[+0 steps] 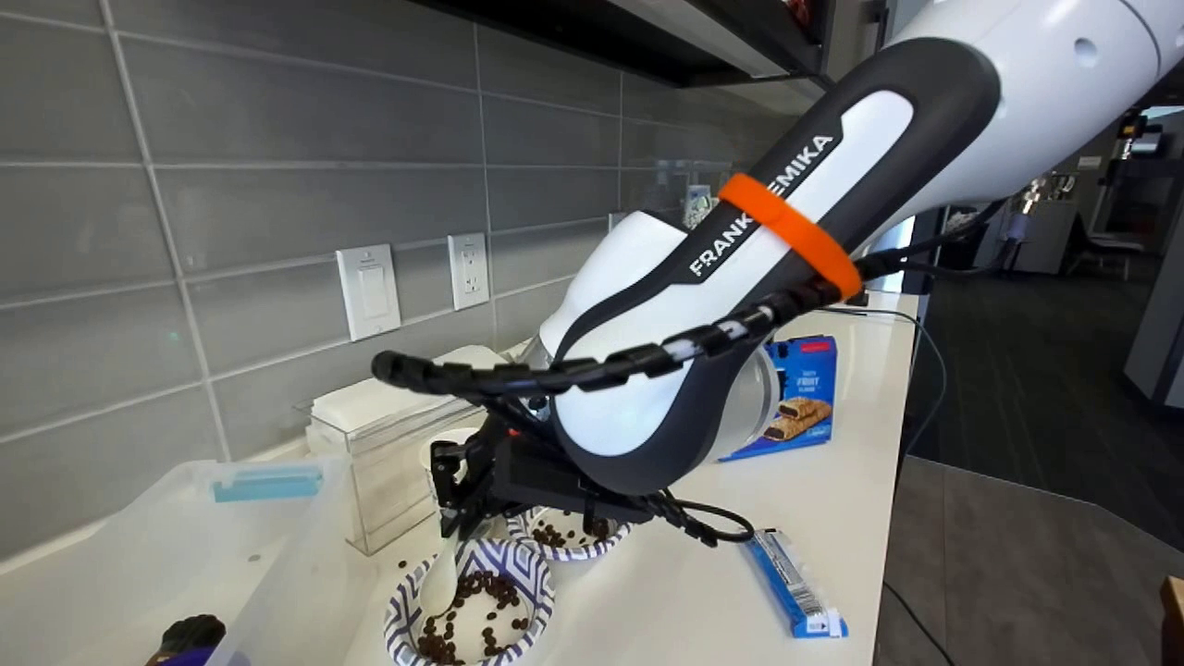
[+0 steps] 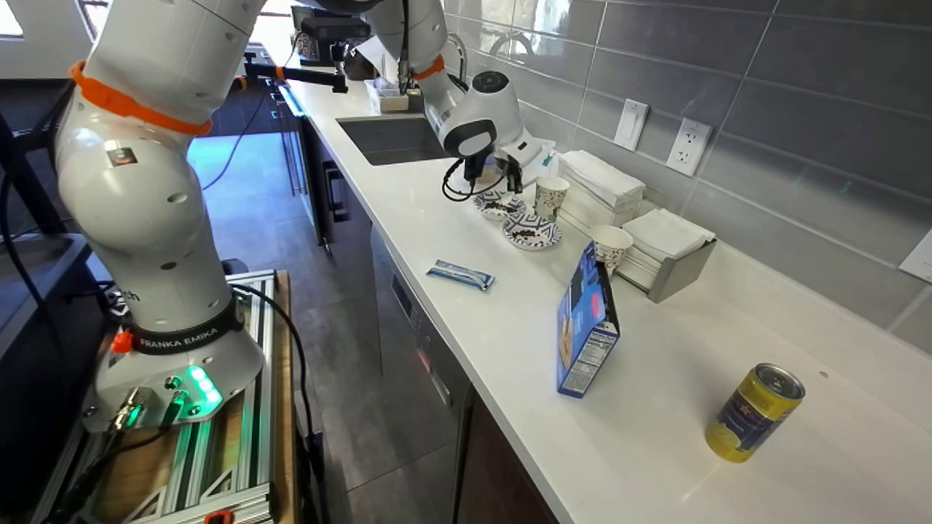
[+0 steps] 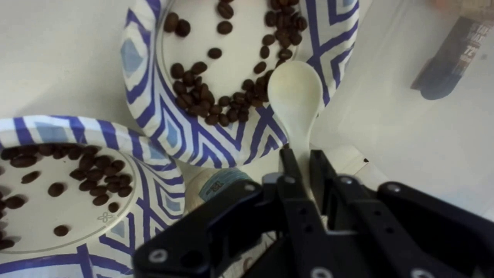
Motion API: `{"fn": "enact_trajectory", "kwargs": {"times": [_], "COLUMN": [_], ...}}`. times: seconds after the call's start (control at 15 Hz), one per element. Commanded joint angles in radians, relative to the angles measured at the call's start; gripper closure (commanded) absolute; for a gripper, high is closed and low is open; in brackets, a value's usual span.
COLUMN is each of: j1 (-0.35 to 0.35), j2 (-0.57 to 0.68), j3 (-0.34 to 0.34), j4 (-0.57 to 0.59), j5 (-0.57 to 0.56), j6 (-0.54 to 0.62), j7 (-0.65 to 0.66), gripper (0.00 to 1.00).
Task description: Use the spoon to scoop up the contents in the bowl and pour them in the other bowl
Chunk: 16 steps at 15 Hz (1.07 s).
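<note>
- The spoon (image 3: 295,88) slants head down over the wall of the first bowl (image 3: 231,143), its hollow face up in the wrist view; whether it touches the bowl, I cannot tell.
- From the left in an exterior view, a clear plastic tub (image 1: 305,546) with a light blue handle (image 1: 268,483); a dark object (image 1: 192,636) lies inside — too little shows to name it.
- A clear holder (image 1: 379,509) filled with white napkins (image 1: 370,407), set near the grey tiled wall (image 1: 305,213).
- The first bowl, blue-patterned, under the spoon: dark brown beans (image 3: 206,96) lie scattered and heaped on its white floor.
- The gripper (image 3: 303,158), its two fingers closed on the spoon's handle — one on each side.
- A paper cup (image 2: 551,198), standing beside the bowls.
- The second bowl (image 1: 578,552), same pattern, just beside the first; it too holds dark brown beans, partly in a heap.
- A blue box (image 1: 800,393) with a picture of baked bars, upright on the white counter (image 1: 675,601) and partly hidden by the robot arm (image 1: 684,305).
- A blue-and-white packet (image 1: 794,585), lying flat near the counter's edge.
- Toward the right in an exterior view, a yellow-and-blue can (image 2: 755,413) stands on the counter, well apart from the bowls.
</note>
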Motion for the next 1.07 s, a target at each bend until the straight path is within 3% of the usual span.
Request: {"fn": "enact_trajectory", "kwargs": {"times": [0.0,0.53,1.0], "j1": [0.040,0.102,0.051], "j2": [0.055,0.075,0.077], "j3": [-0.034,-0.098,-0.029], "j4": [0.031,0.050,0.059], "j5": [-0.033,-0.009,-0.018], "j6": [0.067,0.060,0.047], "j7": [0.021,0.013,0.013], "gripper": [0.97,0.97,0.97]}}
